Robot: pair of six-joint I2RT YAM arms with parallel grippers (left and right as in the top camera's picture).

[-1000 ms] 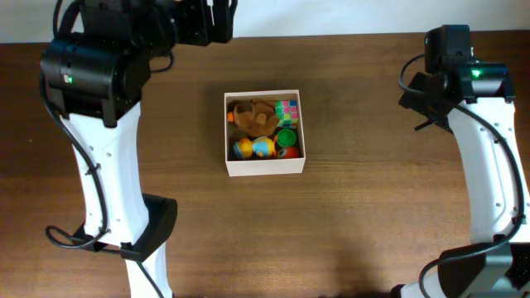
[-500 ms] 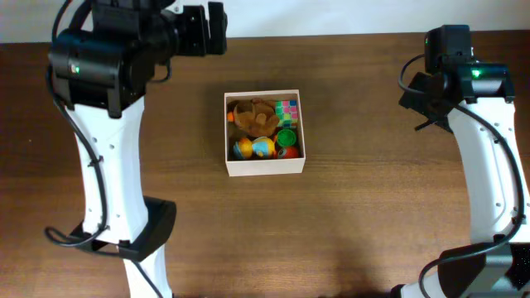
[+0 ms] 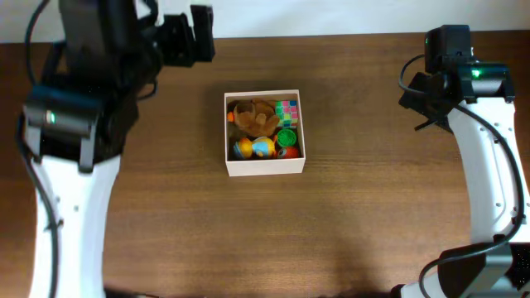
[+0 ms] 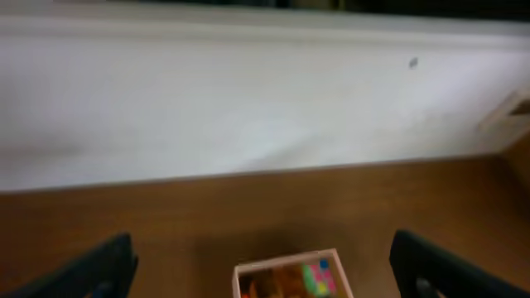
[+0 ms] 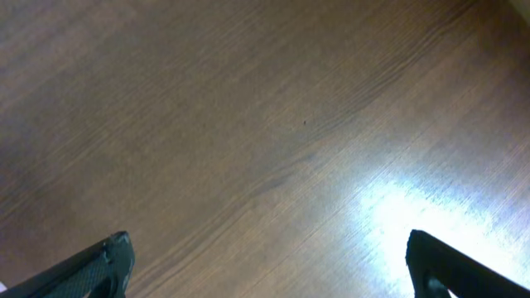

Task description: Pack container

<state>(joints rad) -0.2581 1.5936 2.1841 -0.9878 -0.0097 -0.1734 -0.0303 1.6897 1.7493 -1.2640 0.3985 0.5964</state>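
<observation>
The container (image 3: 265, 166) is a square white-walled box in the middle of the brown table. Inside it lie a brown plush toy (image 3: 252, 116), a many-coloured cube (image 3: 286, 109), a green round toy (image 3: 286, 136) and a yellow-and-blue toy (image 3: 252, 149). My left gripper (image 3: 203, 37) hangs high at the back left, well away from the box, open and empty. In the left wrist view its dark fingers (image 4: 108, 265) frame the box's far rim (image 4: 281, 264) at the bottom edge. My right gripper (image 5: 265, 265) is open over bare wood on the right.
A white wall (image 4: 248, 108) runs along the table's far edge. Both white arms stand at the sides, the left one (image 3: 66, 182) and the right one (image 3: 489, 165). Bare wood lies all around the box.
The left arm has swung leftward, carrying its open gripper a little further from the box. The right arm and the box's contents have not moved.
</observation>
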